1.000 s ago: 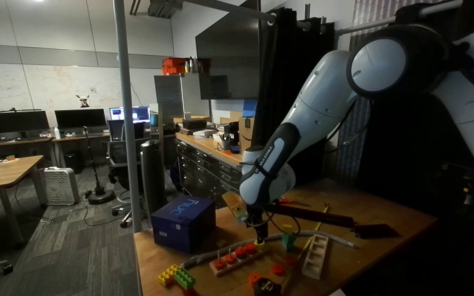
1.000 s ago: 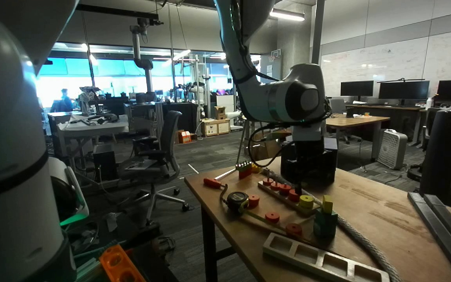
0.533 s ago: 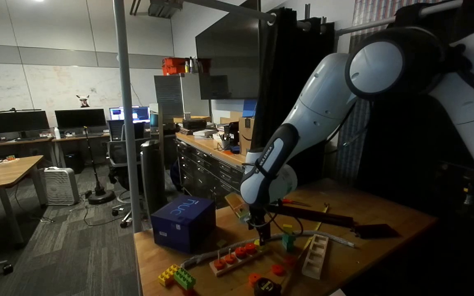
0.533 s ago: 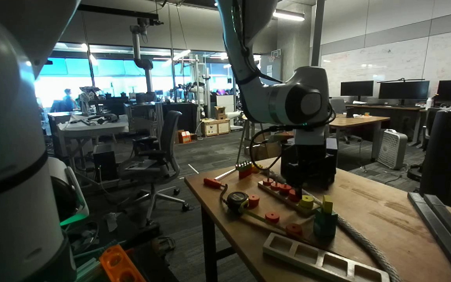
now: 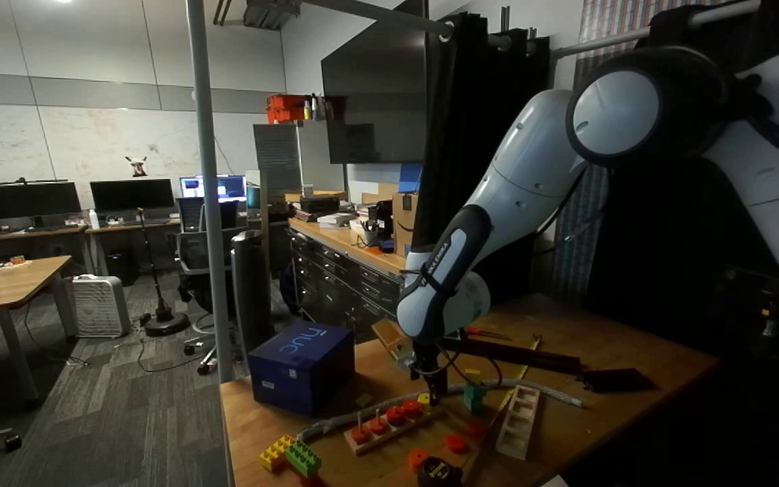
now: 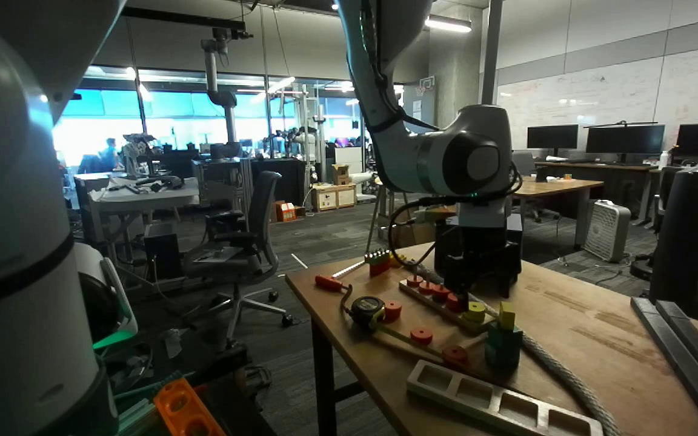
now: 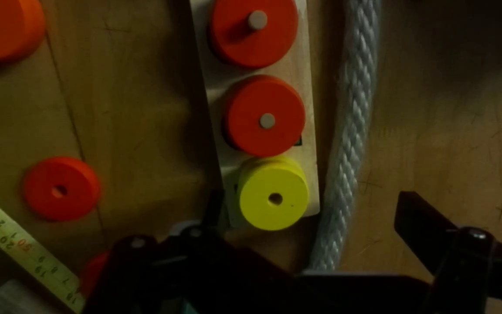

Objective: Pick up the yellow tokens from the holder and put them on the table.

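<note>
The yellow tokens are stacked at one end of the wooden holder. The stack shows in the wrist view (image 7: 273, 198) and in both exterior views (image 5: 424, 400) (image 6: 474, 312). The holder (image 7: 299, 72) also bears red discs on pegs. It stands on the wooden table (image 6: 561, 309). My gripper (image 7: 314, 207) is open with nothing between its fingers. In the wrist view the left finger is beside the holder's end, close to the tokens. The right finger (image 7: 421, 231) is far to the right, past the rope. In an exterior view the gripper hangs low at the token end.
A grey rope (image 7: 351, 144) runs along the holder. Loose red discs (image 6: 422, 335), a tape measure (image 6: 367, 310), a green block with a yellow piece on top (image 6: 503, 345) and a tray with compartments (image 6: 494, 402) lie nearby. A dark blue box (image 5: 301, 368) stands behind.
My gripper has shifted slightly, to the right in both exterior views, uncovering more of the yellow tokens in one of them. The tokens and holder have not moved.
</note>
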`<state>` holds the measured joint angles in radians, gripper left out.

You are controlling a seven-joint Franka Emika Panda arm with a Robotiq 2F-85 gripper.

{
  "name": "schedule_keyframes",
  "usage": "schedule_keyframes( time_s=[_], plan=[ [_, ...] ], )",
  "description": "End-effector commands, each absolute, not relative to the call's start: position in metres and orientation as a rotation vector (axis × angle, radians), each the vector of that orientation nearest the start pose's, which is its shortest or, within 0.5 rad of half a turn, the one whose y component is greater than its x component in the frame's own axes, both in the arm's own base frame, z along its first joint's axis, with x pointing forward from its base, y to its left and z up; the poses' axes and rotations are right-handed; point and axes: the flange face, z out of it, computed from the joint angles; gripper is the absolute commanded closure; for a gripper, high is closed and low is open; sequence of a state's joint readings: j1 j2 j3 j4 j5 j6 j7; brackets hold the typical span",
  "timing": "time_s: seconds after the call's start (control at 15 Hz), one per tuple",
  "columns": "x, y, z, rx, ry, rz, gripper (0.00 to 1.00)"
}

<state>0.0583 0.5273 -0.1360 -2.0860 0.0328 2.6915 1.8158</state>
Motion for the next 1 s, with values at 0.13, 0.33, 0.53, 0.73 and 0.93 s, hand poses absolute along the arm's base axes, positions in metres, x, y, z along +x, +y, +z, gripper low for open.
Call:
schedule_keyframes(
  time_s=[0.13, 0.33, 0.53, 0.73, 0.93],
  plan=[
    [0.5918, -0.0487, 0.1716, -1.818, 2.519, -0.117, 0.00],
    [0.5916, -0.0488, 0.1692, -1.825, 2.517, -0.111, 0.00],
    [0.5914, -0.0485, 0.1689, -1.833, 2.513, -0.111, 0.00],
    [0.5915, -0.0486, 0.1697, -1.840, 2.509, -0.114, 0.00],
    [0.5919, -0.0484, 0.1709, -1.849, 2.502, -0.118, 0.00]
  ],
)
